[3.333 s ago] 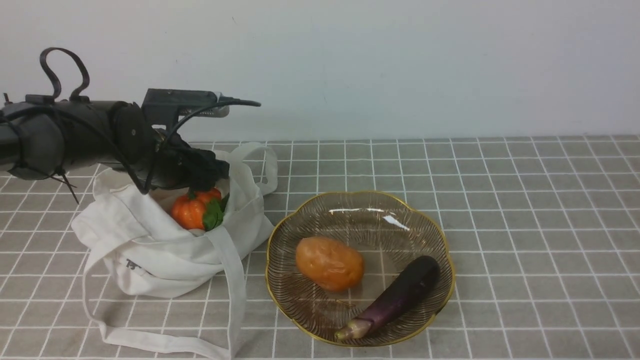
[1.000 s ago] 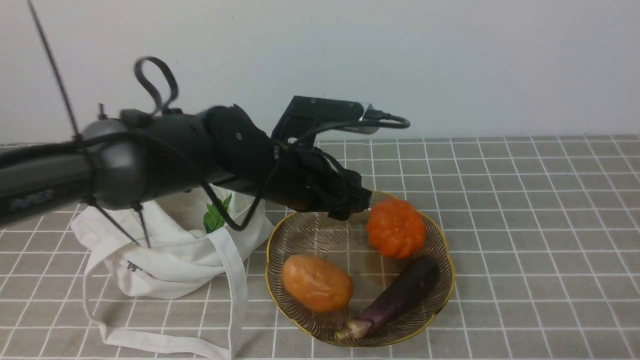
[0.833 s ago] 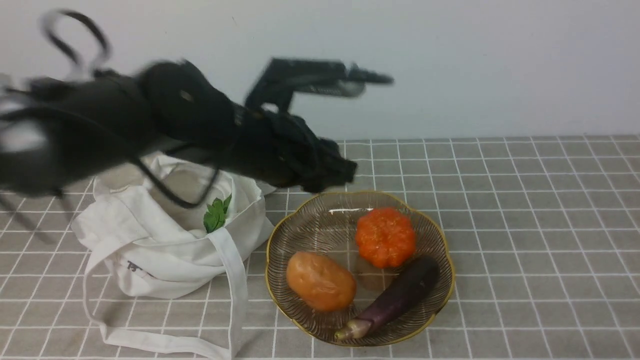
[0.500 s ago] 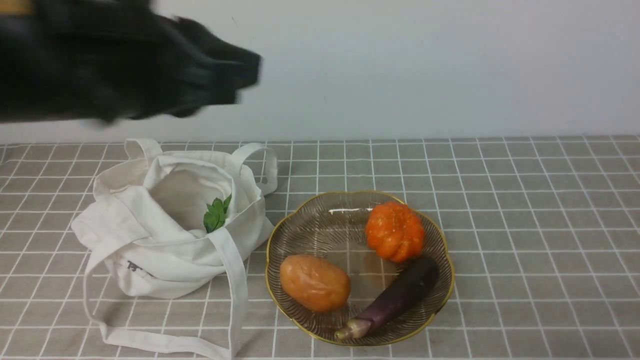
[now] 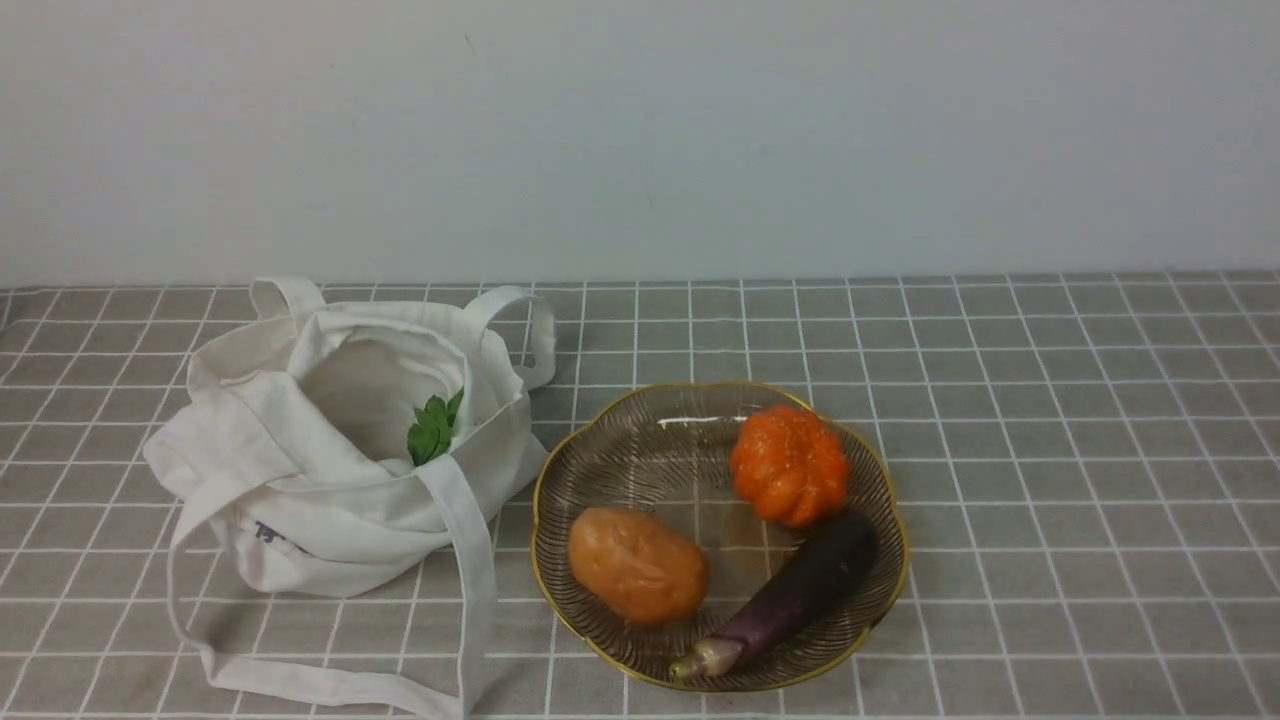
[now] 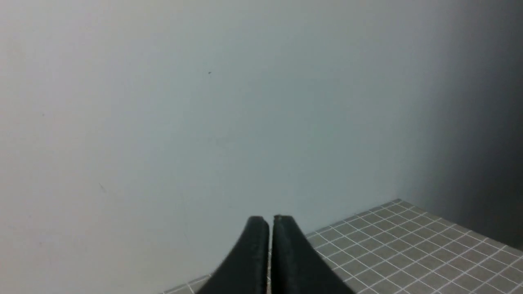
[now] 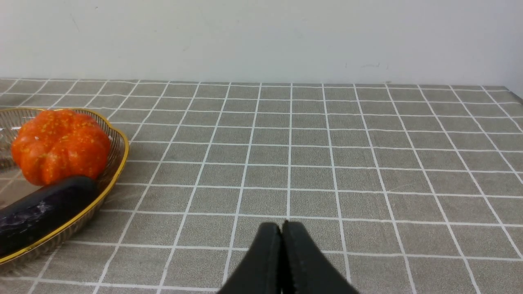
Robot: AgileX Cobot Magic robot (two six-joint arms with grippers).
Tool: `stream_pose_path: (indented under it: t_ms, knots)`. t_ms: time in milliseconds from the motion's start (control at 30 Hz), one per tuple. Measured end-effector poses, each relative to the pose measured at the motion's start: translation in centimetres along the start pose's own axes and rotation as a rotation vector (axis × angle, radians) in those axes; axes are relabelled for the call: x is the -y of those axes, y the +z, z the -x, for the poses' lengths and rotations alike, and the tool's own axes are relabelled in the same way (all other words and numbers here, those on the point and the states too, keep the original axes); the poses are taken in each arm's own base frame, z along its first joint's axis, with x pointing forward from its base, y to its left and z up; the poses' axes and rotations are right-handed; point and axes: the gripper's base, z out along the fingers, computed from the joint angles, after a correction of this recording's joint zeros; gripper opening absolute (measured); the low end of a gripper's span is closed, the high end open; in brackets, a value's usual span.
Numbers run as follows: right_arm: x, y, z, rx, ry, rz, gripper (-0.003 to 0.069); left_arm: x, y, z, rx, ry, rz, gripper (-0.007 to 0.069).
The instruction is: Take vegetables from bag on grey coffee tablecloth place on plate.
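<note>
The orange pumpkin lies in the gold-rimmed glass plate on the grey coffee tablecloth. A green leafy sprig pokes out of the open white bag, left of the plate. Neither arm shows in the front view. My left gripper is shut and empty, facing the wall above the cloth. My right gripper is shut and empty, low over bare cloth. In the right wrist view the pumpkin and the plate sit apart from it, off to one side.
The plate also holds a brownish potato and a purple eggplant. The bag's long straps trail on the cloth toward the front edge. A pale wall closes the back of the table.
My left gripper let go of the pumpkin over the plate, shut, and the arm swung up and left out of the front view. The pumpkin settled against the eggplant.
</note>
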Motion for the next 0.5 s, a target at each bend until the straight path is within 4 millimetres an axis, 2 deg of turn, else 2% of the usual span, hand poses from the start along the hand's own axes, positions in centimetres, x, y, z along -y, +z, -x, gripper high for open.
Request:
stream_pose_path:
  t_ms: [67,167,500]
  knots:
    - [0.0,0.0,0.0,0.0,0.0,0.0,-0.0018,0.0,-1.5,-1.2,0.07,0.027,0.018,-0.0005]
    - [0.0,0.0,0.0,0.0,0.0,0.0,-0.0018,-0.2,-2.2,-2.6,0.136,0.039,0.042,-0.0005]
    - [0.0,0.0,0.0,0.0,-0.001,0.0,-0.0018,-1.0,-0.6,-7.3,0.086,0.028,0.088,-0.0005]
